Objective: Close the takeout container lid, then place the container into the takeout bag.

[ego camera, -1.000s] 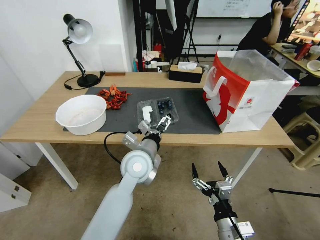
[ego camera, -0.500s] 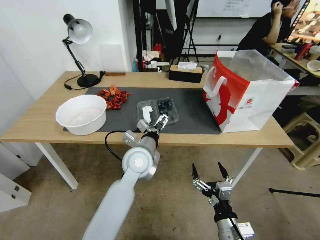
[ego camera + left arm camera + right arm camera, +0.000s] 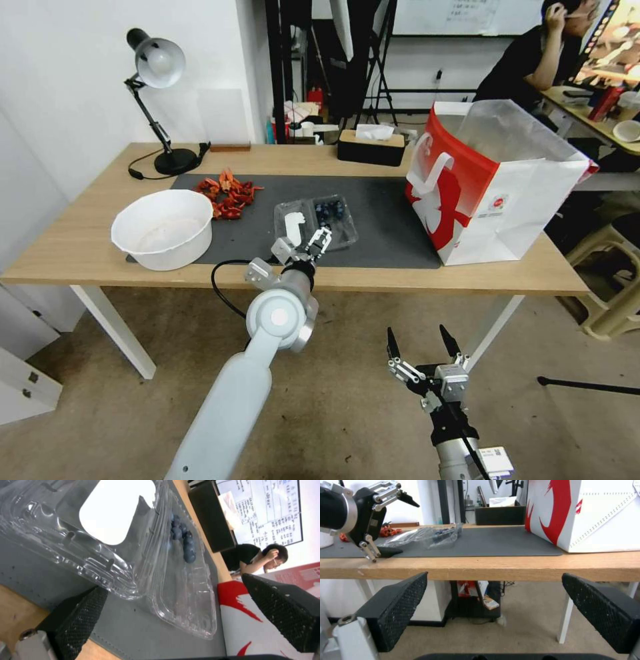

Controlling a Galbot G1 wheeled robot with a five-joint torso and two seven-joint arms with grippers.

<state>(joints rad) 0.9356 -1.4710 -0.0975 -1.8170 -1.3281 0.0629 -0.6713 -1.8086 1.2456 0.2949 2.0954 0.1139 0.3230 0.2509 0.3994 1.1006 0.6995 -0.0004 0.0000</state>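
1. progress: nothing done yet. takeout container (image 3: 316,221) lies open flat on the dark mat (image 3: 387,213), near the table's front edge. the lid (image 3: 293,223) with its white label is folded out on the robot's left of the blueberry tray half.
2. takeout bag (image 3: 493,180) stands upright at the right end of the mat, mouth open, well apart from the container. nothing visible inside from here.
3. left gripper (image 3: 308,241) is at the container's near edge, fingers spread. in the left wrist view one finger (image 3: 81,612) sits low on the mat just beside the lid's corner and the other is up in the air on the tray side. can't tell if it touches the plastic.
4. right gripper (image 3: 423,347) is parked at about table height in front of the table, fingers spread, holding nothing.
5. left to do: fold lid over the tray, snap it shut, pick the box up, drop it in the bag.
6. change vs earlier frames: left gripper has crept forward and to the left, from the tray's front edge toward the lid/hinge area. container, bag and white bowl (image 3: 162,228) haven't shifted. right arm is nearly unchanged.
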